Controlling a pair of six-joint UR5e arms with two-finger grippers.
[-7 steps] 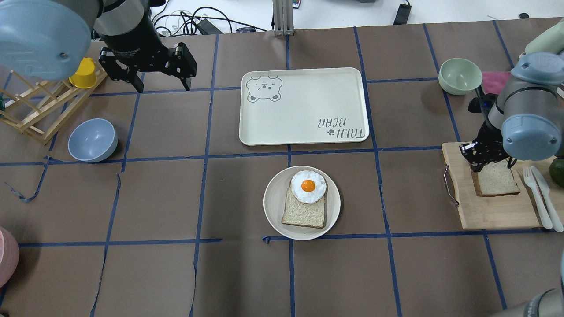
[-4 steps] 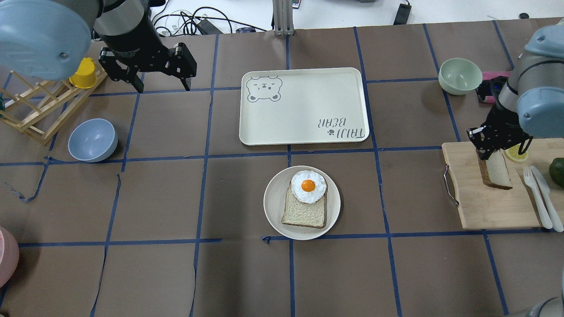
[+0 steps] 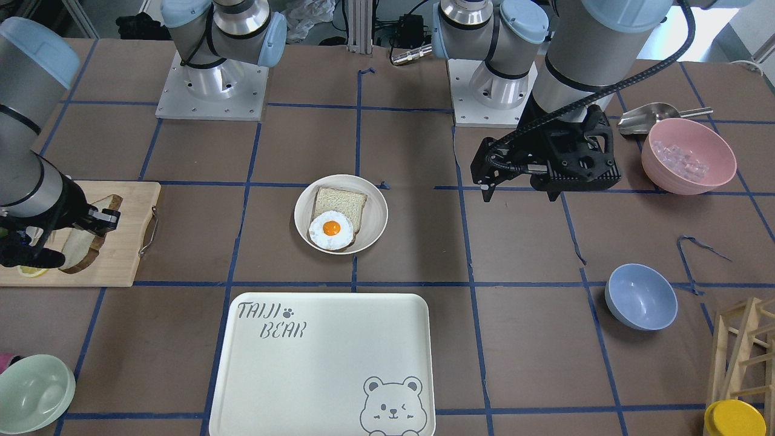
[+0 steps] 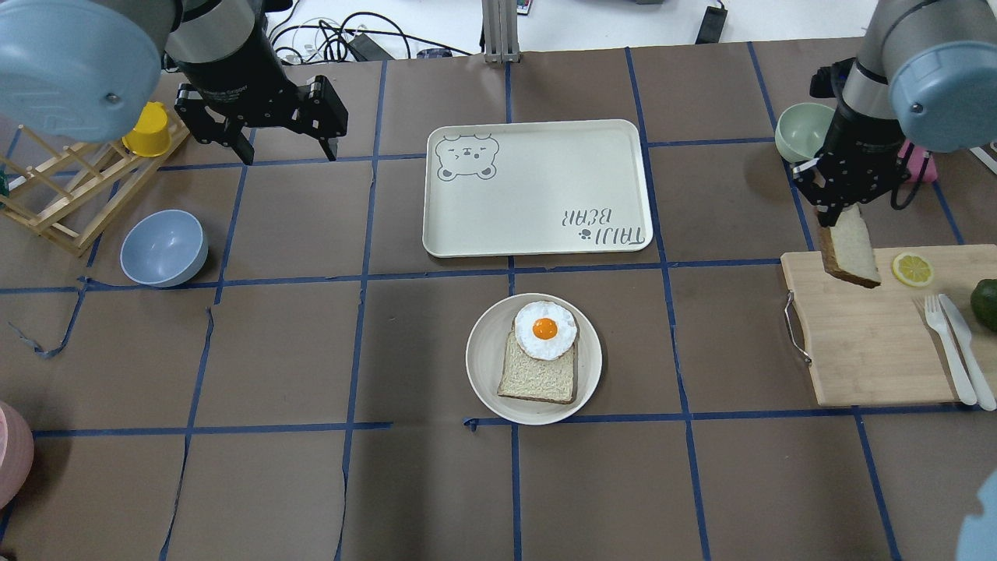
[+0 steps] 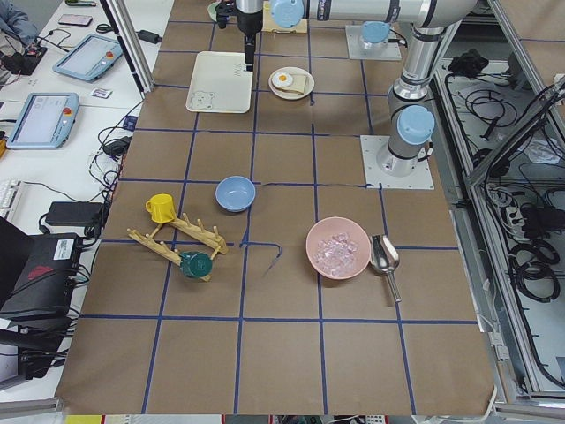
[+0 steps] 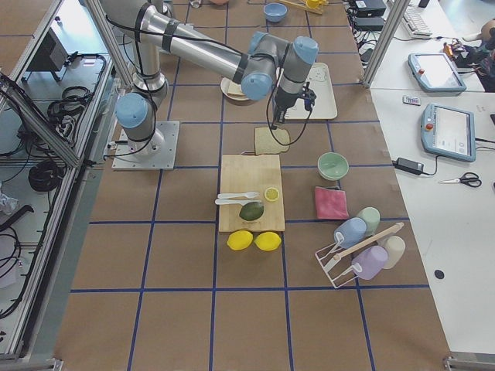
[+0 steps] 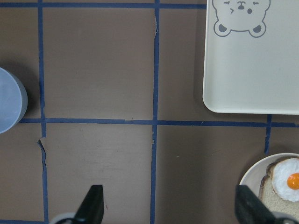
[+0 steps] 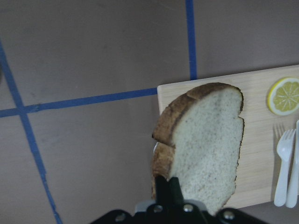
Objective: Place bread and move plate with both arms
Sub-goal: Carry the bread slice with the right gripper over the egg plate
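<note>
My right gripper [image 4: 837, 210] is shut on the top edge of the bread [image 4: 850, 253], a brown-crusted slice. The bread hangs in the air above the far left corner of the cutting board [image 4: 864, 351], as the right wrist view [image 8: 205, 140] shows. The round cream plate [image 4: 483, 351] sits at the table's middle. It holds another bread slice [image 4: 537, 378] with a fried egg [image 4: 545, 329] on top. My left gripper [image 4: 290, 154] is open and empty, high over the far left of the table. The plate's edge [image 7: 252, 175] shows at its lower right.
The bear tray [image 4: 537, 187] lies beyond the plate. A green bowl [image 4: 810, 128] stands by my right gripper. A lemon slice [image 4: 913, 269], fork and knife [image 4: 954, 343] and an avocado [image 4: 985, 300] lie on the board. A blue bowl [image 4: 163, 248], a wooden rack with a yellow cup [image 4: 148, 128] and a pink bowl [image 3: 687, 154] are on the left.
My right gripper has lifted the bread off the cutting board and carried it up and towards the far side. A lemon slice now shows on the board. The left arm has not moved.
</note>
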